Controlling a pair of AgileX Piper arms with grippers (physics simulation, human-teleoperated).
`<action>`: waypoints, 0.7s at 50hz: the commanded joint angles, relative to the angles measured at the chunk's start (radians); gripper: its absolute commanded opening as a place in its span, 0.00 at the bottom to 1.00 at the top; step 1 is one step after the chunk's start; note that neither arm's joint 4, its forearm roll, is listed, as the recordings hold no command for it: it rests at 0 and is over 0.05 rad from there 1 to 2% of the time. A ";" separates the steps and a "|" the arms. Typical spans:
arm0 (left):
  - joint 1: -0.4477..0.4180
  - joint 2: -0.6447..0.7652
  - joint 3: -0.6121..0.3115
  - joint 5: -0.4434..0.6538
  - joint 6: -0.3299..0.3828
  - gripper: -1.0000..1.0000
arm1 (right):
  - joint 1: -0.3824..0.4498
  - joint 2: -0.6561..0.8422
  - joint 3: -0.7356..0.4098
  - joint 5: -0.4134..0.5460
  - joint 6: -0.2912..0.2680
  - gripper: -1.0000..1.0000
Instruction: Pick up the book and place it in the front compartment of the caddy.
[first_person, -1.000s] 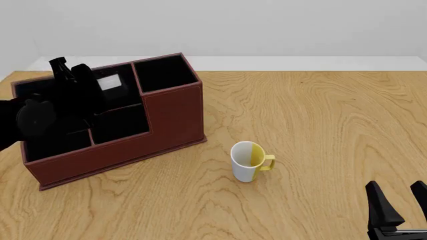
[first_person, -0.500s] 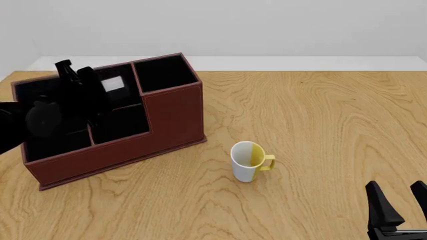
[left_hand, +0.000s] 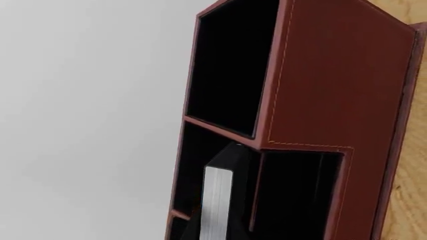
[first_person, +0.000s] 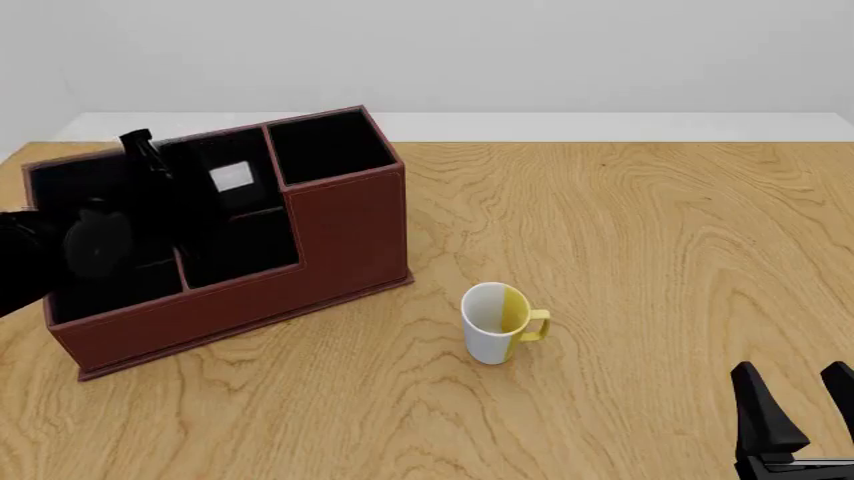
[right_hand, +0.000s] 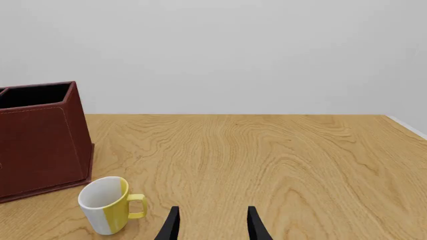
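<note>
Jaws: left gripper (first_person: 144, 152) sits over the caddy (first_person: 347, 235) at the frame's upper left, its black fingers faint against the black lining — still holding the book. Right gripper (first_person: 797, 405) is parted and empty at lower right. Book (left_hand: 217, 202) is going into a caddy compartment, white page edges showing. Still being lowered — whether that is the front compartment needs checking. Mug (first_person: 499, 322) stands at centre, apart.

No readable text.
Caddy (first_person: 350, 232), book (left_hand: 217, 207) and mug (first_person: 497, 322) bore no legible words, labels or numbers.
</note>
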 joint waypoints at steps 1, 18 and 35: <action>0.000 0.000 0.003 -0.018 0.027 0.00 | 0.000 0.000 0.000 0.000 0.000 1.00; 0.005 0.022 0.021 -0.051 0.036 0.00 | 0.000 0.000 0.000 0.000 0.000 1.00; 0.023 0.048 0.037 -0.075 0.049 0.00 | 0.000 0.000 0.000 0.000 0.000 1.00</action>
